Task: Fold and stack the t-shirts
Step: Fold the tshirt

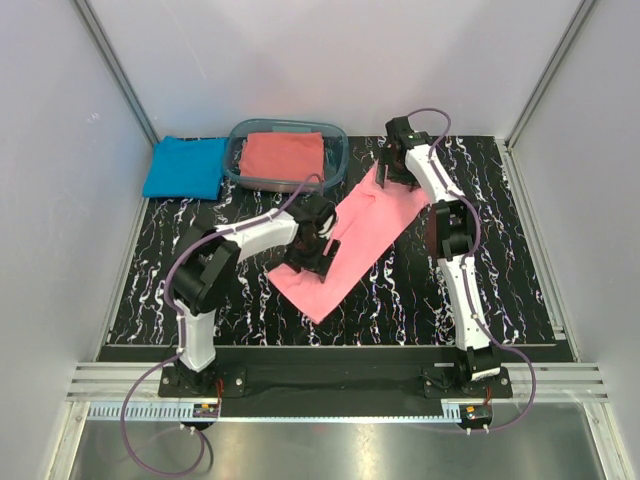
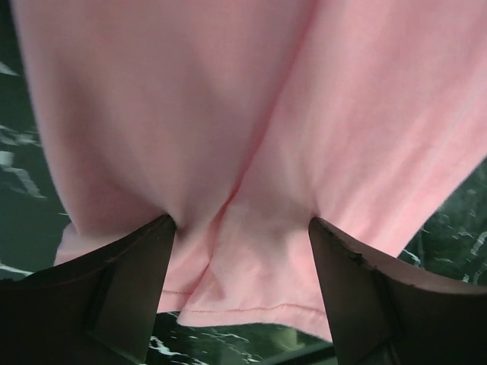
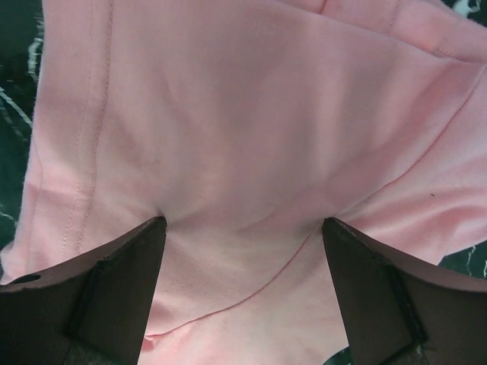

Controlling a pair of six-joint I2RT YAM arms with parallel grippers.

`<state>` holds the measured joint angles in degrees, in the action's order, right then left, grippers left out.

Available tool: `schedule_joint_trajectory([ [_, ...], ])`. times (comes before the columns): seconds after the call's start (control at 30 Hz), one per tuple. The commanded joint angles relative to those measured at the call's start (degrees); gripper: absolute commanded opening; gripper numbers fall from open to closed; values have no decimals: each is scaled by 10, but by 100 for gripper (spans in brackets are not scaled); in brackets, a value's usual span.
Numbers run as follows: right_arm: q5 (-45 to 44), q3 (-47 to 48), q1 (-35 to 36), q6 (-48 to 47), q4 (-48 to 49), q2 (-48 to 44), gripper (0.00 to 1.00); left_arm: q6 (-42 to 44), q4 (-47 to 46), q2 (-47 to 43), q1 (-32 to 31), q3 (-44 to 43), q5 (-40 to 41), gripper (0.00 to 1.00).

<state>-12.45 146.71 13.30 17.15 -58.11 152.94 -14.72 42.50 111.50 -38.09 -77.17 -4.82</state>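
Note:
A light pink t-shirt (image 1: 365, 225) lies on the table as a long folded strip, running diagonally from far right to near left. My left gripper (image 1: 318, 255) is open over its near-left end; in the left wrist view both fingertips press down into the pink cloth (image 2: 228, 114) just past the hem, the left gripper (image 2: 242, 221) spread wide. My right gripper (image 1: 393, 172) is open on the far-right end, tips pressing into the pink cloth (image 3: 243, 114), the right gripper (image 3: 244, 221) slightly wider. A folded bright blue t-shirt (image 1: 185, 166) lies at the back left. A coral-red t-shirt (image 1: 284, 155) rests in the tub.
The clear bluish plastic tub (image 1: 335, 150) stands at the back centre, close to the pink strip's far end. The black marbled mat (image 1: 520, 260) covers the table between white side walls. The arm bases sit at the near edge.

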Motion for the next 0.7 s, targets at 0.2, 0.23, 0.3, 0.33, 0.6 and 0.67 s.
schedule_joint_trajectory([
  [0.2,74,46,14,-35,84,35,88,-133,-44,-3,-66,24,-188,77],
  [0.23,92,50,14,-33,87,33,88,-151,-72,-14,-71,29,-209,77],
  [0.3,110,52,14,-26,92,29,87,-163,-100,-22,-72,28,-232,77],
  [0.33,120,52,14,-27,93,21,87,-168,-122,-23,-73,25,-259,77],
  [0.6,156,34,12,-53,18,-65,91,-160,-110,-59,-74,-73,-280,78],
  [0.67,139,-9,10,-62,0,-112,92,-153,-80,-92,-73,-82,-241,78],
])
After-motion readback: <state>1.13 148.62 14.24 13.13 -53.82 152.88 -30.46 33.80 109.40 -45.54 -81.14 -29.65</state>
